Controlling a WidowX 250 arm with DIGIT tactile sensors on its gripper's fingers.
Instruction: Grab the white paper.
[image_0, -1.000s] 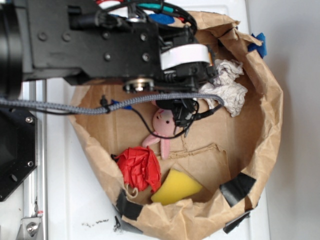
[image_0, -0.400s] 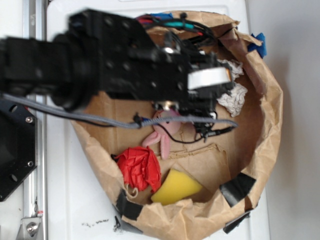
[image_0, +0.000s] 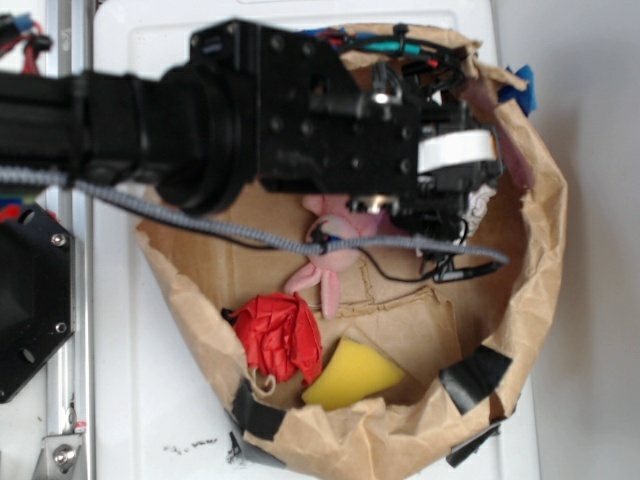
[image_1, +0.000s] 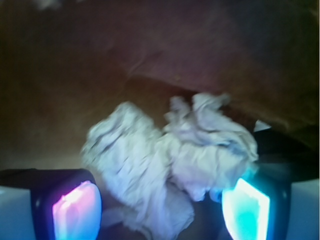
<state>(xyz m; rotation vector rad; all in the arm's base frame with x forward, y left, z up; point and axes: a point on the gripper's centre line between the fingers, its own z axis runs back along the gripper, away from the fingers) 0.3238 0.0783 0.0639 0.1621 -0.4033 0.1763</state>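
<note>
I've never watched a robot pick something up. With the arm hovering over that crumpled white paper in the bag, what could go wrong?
The white paper is lumpy and soft, and the open end effector might pinch only a loose fold, so it could slip out. It lies close against the paper bag's wall, which the fingers could snag. The dangling cable might also catch on the pink bunny.

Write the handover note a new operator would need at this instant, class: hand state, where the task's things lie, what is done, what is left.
Hand: open, one finger on each side of the white paper, nothing gripped yet.
White paper: on the floor of the brown paper basin, near its wall; the arm hides most of it in the exterior view.
Done: hand lined up on the paper.
Left: close on the paper and lift it.
</note>
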